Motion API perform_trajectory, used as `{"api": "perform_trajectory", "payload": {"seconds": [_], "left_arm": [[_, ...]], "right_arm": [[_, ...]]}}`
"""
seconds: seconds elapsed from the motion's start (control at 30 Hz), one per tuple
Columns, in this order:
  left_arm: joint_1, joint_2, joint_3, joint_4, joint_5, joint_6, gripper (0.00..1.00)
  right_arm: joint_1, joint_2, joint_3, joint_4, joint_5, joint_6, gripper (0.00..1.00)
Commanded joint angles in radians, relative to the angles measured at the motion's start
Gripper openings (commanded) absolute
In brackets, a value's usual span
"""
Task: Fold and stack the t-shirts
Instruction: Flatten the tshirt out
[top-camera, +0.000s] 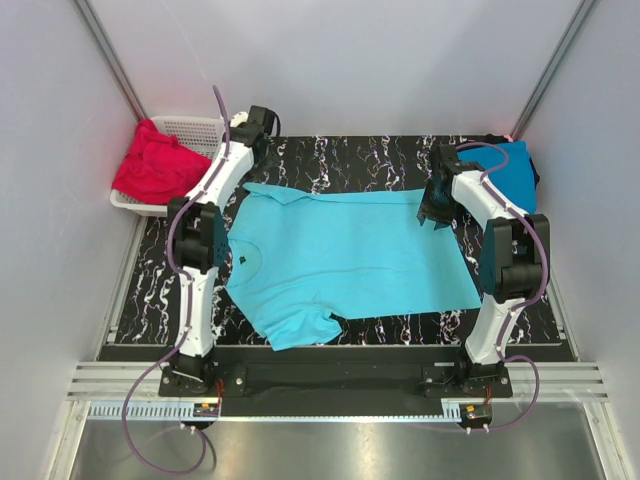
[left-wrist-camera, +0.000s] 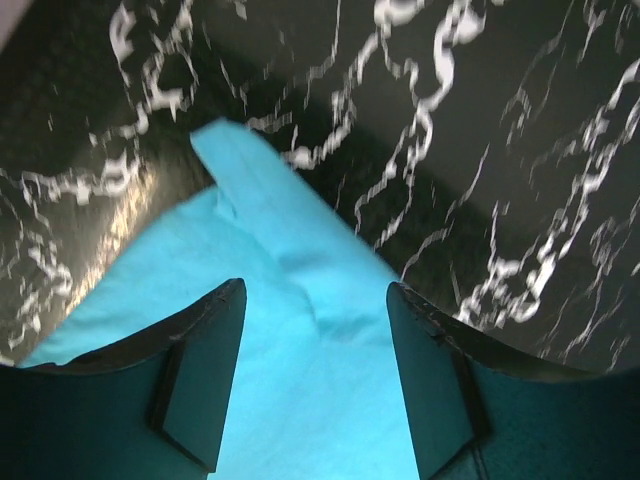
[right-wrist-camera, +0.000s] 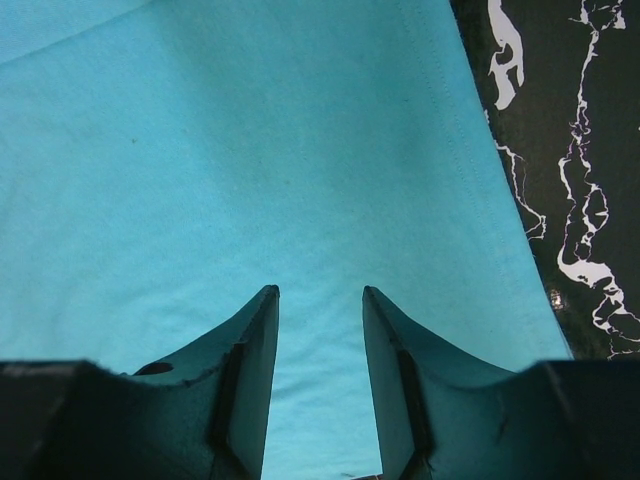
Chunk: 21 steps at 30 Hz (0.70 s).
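I read this as early in the job. The light turquoise t-shirt lies spread flat across the middle of the black marbled table, collar to the left and hem to the right, with no fold made in its body yet. My left gripper hangs over the far left sleeve, jaws wide apart and nothing between them. My right gripper sits over the far right corner by the hem, jaws partly open and also holding nothing. I cannot tell whether the right one touches the cloth. By my count there is one turquoise shirt in work and one deeper blue shirt set at the far right edge, which looks already dealt with. There is also a crumpled red heap in the single white basket at the far left. I cannot count the shirts in that heap, and all of it remains to be folded.
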Motion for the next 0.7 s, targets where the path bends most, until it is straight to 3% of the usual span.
{"api": "perform_trajectory", "payload": {"seconds": [0.0, 0.17, 0.4, 0.53, 0.67], "left_arm": [[0.033, 0.068, 0.111, -0.051, -0.081, -0.017, 0.63], [0.048, 0.111, 0.164, -0.047, -0.159, 0.035, 0.63], [0.071, 0.122, 0.117, -0.036, -0.221, 0.057, 0.65], [0.095, 0.14, 0.099, -0.032, -0.155, 0.046, 0.65], [0.161, 0.148, 0.056, -0.032, 0.004, -0.043, 0.63]], "right_arm": [[0.008, -0.023, -0.004, 0.017, -0.004, -0.023, 0.46], [0.008, -0.024, -0.007, 0.02, -0.006, -0.023, 0.46], [0.008, -0.022, -0.004, 0.029, -0.013, -0.021, 0.45], [0.008, -0.028, -0.005, 0.03, -0.018, -0.018, 0.45], [0.008, -0.053, -0.015, 0.029, -0.026, -0.017, 0.45]]}}
